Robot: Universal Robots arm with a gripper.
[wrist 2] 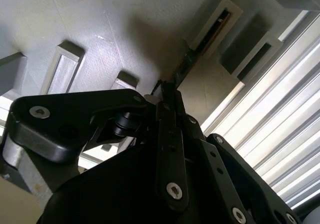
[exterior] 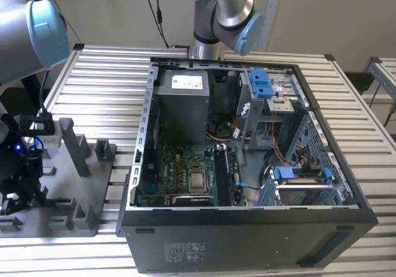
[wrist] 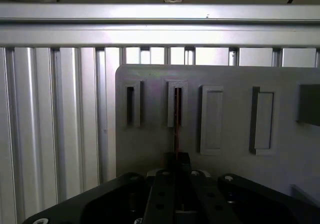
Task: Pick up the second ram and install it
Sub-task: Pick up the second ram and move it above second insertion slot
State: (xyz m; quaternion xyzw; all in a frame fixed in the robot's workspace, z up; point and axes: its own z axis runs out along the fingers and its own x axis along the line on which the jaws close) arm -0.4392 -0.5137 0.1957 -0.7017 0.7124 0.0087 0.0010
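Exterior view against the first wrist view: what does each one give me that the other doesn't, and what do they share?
Exterior view: the open computer case with its motherboard, sitting to the exterior view's right of the grey tray. First wrist view: the second ram, edge-on, standing in a tray slot with the claw closed on it. Both: the grey tray and the slatted metal table under it.
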